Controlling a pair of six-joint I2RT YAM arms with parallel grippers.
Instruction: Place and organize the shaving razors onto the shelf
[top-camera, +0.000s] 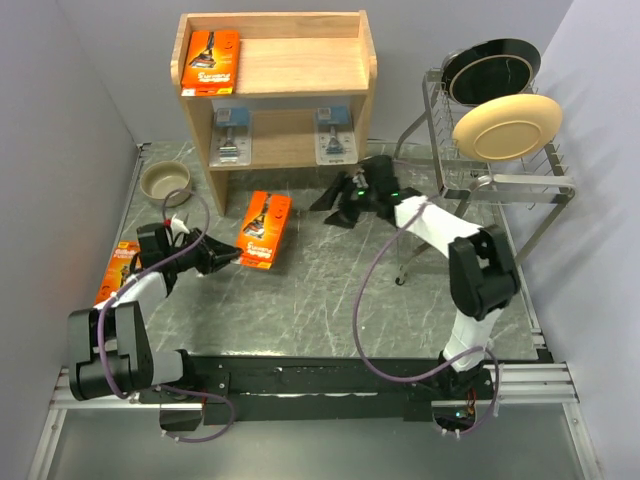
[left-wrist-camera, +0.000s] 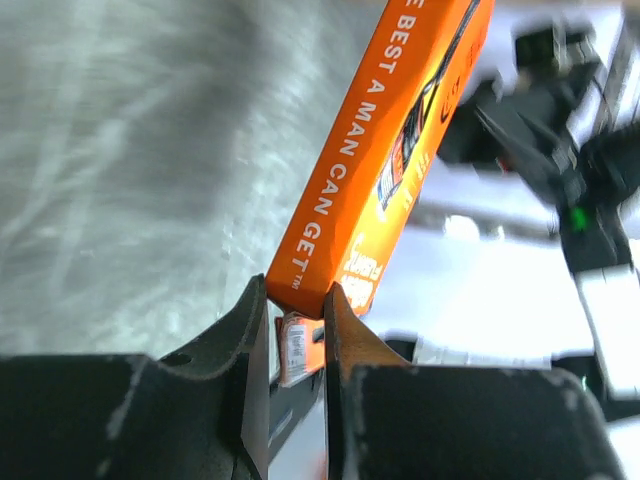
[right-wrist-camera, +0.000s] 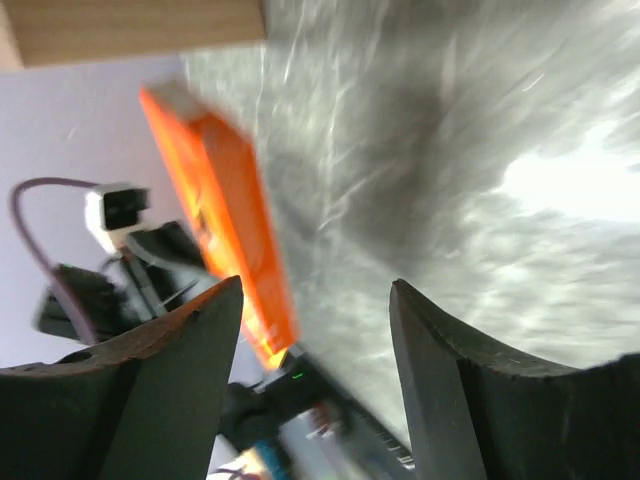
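The left claw is pinched narrow on the thin end of a flat orange cardboard pack. Its dark, scuffed fingers press on either face. The pack stretches toward two o'clock from the claw, over the glossy grey marbled table.

The right claw gapes wide and holds nothing, its curved black fingers well apart.

At the table's twelve o'clock stands the pale wooden shelf. A second orange pack lies at the left end of its rimmed top tray. Two clear blister packs sit apart on the lower board. A third orange pack lies at nine o'clock, near the table's left edge. A round beige bowl sits at ten o'clock.
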